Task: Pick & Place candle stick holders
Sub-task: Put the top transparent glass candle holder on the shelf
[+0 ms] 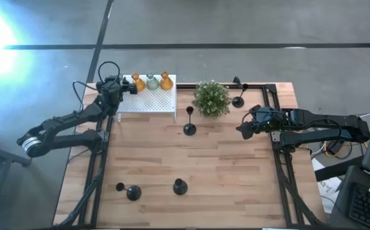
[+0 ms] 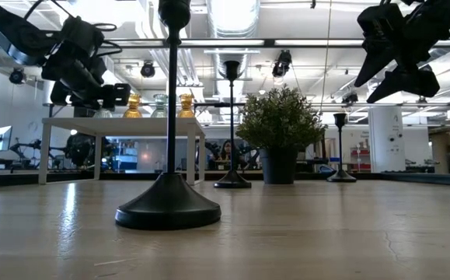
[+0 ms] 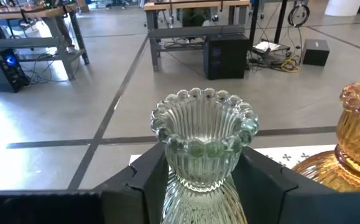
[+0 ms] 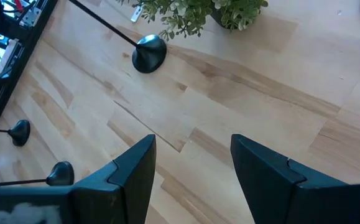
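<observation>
My left gripper (image 1: 124, 84) is at the far left corner of the white perforated box (image 1: 147, 102), opening around a clear ribbed glass holder (image 3: 203, 127). Beside it on the box stand an amber holder (image 1: 137, 82), a clear one (image 1: 151, 81) and another amber one (image 1: 166, 80). Several black holders stand on their round bases on the table: mid-table (image 1: 190, 129), far right (image 1: 238, 101), near left (image 1: 133, 193) and near middle (image 1: 179, 186). My right gripper (image 1: 242, 128) is open and empty above the table's right side, seen in its wrist view (image 4: 192, 168). My left gripper is letting go of the clear holder's ribbed neck (image 3: 195, 171), just below its beaded rim, between its two fingers (image 3: 147, 177). The fingers come roughly level from the table's near left. The holder stands upright between the fingers. Its bottom is out of frame, so whether it rests on the box cannot be told.
A bushy green potted plant (image 1: 211, 98) stands at the far middle, between the box and the far right black holder. The black frame rails (image 1: 275, 121) run along the table's left and right edges. Bare wood lies mid-table (image 1: 229, 166).
</observation>
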Robot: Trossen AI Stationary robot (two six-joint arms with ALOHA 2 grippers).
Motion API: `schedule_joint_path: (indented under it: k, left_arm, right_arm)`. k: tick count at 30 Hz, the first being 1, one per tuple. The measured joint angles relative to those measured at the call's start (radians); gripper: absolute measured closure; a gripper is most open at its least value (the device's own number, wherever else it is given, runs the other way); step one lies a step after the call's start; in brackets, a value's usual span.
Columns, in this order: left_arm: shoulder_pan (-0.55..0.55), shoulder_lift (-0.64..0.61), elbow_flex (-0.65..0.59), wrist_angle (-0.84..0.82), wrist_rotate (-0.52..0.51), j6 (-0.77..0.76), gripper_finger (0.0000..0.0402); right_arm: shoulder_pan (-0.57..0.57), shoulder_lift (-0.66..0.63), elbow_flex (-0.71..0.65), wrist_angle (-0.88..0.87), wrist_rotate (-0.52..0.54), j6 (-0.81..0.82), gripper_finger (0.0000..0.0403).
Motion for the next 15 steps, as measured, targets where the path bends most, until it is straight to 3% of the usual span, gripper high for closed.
schedule_joint_path:
  k: [15]
  left_arm:
    - [0.0, -0.023, 0.0, 0.0, 0.036, -0.014, 0.0232]
  right_arm:
    - [0.0, 0.0, 0.0, 0.0, -0.003, -0.003, 0.02]
